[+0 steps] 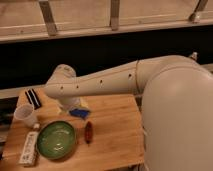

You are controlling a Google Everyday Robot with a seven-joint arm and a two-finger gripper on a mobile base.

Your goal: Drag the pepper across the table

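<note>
The pepper (88, 132) is a small slender dark red object lying on the light wooden table (115, 135), just right of the green bowl (56, 139). My white arm reaches in from the right across the table. The gripper (71, 106) hangs at the arm's far end, over the back middle of the table, above and left of the pepper and next to the blue sponge (79, 113). The arm's wrist hides most of the gripper.
A white cup (25, 114) stands at the left. A white packet (29, 148) lies at the front left edge. A dark striped item (33, 98) lies at the back left corner. A dark wall runs behind the table.
</note>
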